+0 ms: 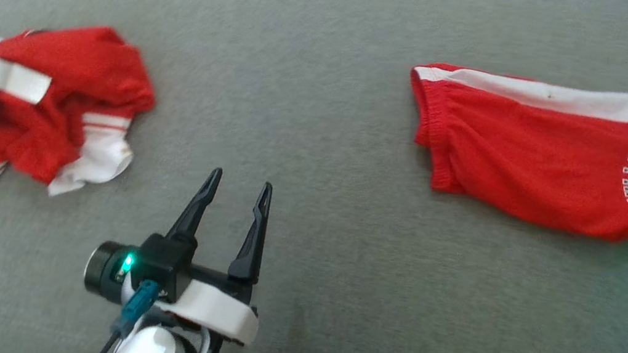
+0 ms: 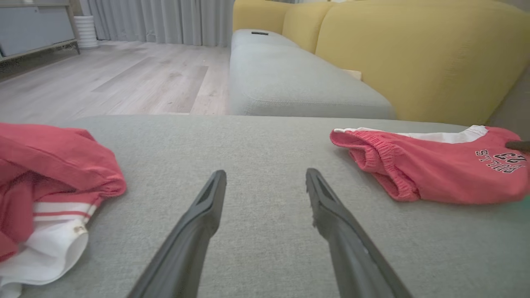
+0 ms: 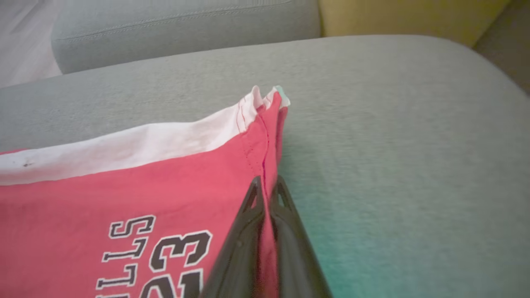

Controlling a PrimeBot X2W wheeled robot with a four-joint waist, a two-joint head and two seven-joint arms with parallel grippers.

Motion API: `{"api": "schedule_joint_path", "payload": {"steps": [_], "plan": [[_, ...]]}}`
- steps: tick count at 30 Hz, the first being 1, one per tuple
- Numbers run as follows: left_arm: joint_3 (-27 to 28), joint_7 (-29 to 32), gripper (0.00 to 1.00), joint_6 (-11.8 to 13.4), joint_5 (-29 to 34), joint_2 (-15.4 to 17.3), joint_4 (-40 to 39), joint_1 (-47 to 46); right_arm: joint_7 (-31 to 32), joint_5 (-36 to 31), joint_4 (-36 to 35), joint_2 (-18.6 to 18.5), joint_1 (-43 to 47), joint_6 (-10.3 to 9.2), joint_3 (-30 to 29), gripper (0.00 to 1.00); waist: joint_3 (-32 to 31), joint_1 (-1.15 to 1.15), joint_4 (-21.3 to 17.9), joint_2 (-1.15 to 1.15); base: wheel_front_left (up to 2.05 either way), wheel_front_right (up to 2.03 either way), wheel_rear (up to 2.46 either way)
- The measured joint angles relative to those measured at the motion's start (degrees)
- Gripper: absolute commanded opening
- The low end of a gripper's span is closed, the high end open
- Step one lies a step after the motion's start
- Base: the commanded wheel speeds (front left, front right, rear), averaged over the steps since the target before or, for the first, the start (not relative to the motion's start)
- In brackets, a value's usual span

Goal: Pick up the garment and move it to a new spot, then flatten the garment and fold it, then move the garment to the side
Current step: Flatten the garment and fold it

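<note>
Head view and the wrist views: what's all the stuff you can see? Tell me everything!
shorts: 1, red with a white stripe, flat on the seat's right side
crumpled garment: 1, red and white, on the seat's left side
seat: 1, grey, under both clothes
sofa back: 1, yellow, beyond the shorts
floor: 1, pale wood, past the seat
curtains: 1 set, grey, at the floor's far end
left gripper: 1, dark fingers, open, between the clothes
right gripper: 1, dark fingers, shut on the shorts' edge

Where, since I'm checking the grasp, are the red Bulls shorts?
The Bulls shorts lie on the grey cushion at the head view's right, one edge pinched in the right hand, apart from the crumpled red garment.
</note>
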Motion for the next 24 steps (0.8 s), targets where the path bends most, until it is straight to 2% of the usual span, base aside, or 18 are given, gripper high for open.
{"api": "schedule_joint_path", "payload": {"steps": [11, 18, 24], "plan": [[0.7, 0.0, 1.0, -0.6, -0.1, 0.0, 0.8, 2.2, -3.4, -2.6, 3.4, 0.3, -0.5, 0.0, 1.0, 0.0, -6.0, 0.0, -4.7, 0.0, 0.0, 0.0, 0.0], [1.0, 0.0, 1.0, -1.5, -0.1, 0.0, 2.1, 3.1, -3.9, -1.7, -0.8, 5.7, -2.4, 0.0, 1.7, 0.0, -8.4, 0.0, -5.0, 0.0, 0.0, 0.0, 0.0], [-0.1, 0.0, 1.0, -1.5, -1.1, 0.1, 2.8, 4.0, -3.9, -0.7, -3.2, 10.2, -2.4, 0.0, 2.5, 0.0, -9.9, 0.0, -3.5, 0.0, 0.0, 0.0, 0.0]]}}
